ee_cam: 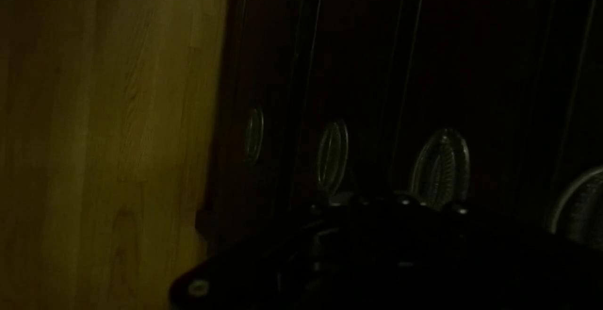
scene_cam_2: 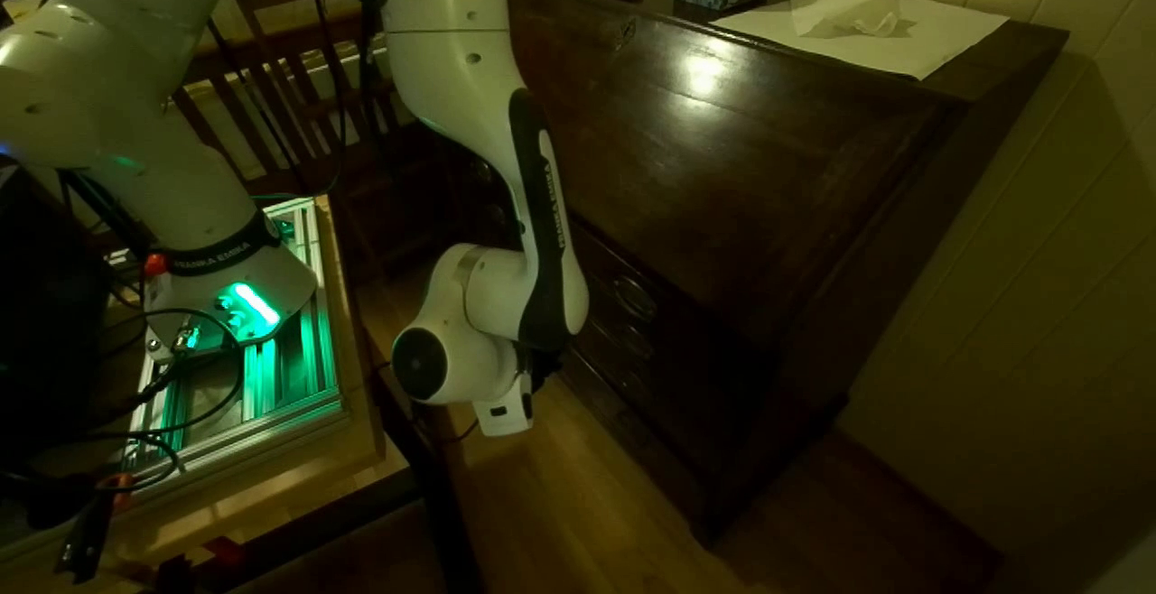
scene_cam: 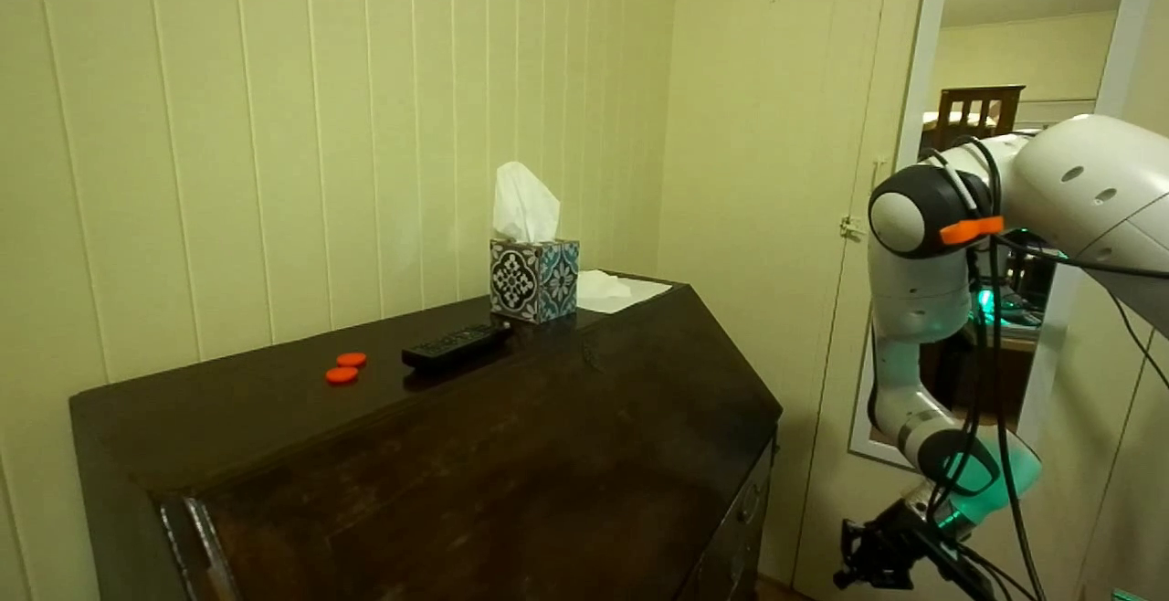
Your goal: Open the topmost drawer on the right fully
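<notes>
The tool (scene_cam: pixel 857 555) is held low beside the desk (scene_cam: pixel 511 464), presumably so the unopened top drawer (scene_cam_2: pixel 636 297) ahead of it can be reached; finger spread cannot be told, nothing visibly gripped.

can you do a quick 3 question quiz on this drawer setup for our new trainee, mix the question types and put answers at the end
1. Multiple choice: in the wrist view, what shape are the drawer handles? (a) square (b) oval (c) star
2. True or false: the jaws are touching a drawer handle.
3. Fill in: on the desk, in an exterior view, a black ____ lies between the orange discs and the tissue box.

Key:
1. b
2. False; an exterior view shows them apart from the desk.
3. remote
</notes>
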### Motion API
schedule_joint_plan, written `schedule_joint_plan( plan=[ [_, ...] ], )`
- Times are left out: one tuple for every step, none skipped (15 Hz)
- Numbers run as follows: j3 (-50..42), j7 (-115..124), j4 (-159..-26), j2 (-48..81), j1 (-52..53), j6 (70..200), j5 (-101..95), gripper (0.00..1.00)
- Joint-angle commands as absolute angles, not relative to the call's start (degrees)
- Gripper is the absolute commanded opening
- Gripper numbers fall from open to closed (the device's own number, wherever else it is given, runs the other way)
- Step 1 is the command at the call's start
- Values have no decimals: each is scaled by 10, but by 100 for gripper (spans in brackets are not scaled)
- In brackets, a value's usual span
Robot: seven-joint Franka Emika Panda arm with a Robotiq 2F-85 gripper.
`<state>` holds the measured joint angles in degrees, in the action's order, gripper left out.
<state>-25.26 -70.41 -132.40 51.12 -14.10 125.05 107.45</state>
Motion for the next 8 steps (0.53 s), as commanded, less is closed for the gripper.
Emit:
schedule_joint_plan(
  plan=[
    [-260,-733,-1350,471,-154,1217,1062,1],
    [-260,-743,-1350,465,-158,1202,1065,26],
    [-259,-754,-1348,460,-159,1190,1069,27],
    [-256,-758,-1346,455,-161,1176,1066,31],
    [-255,-766,-1341,453,-162,1167,1068,39],
    [-252,-771,-1333,454,-163,1157,1067,45],
    [-250,-779,-1325,458,-163,1149,1070,53],
    [-247,-785,-1319,461,-165,1141,1073,59]
  ],
)
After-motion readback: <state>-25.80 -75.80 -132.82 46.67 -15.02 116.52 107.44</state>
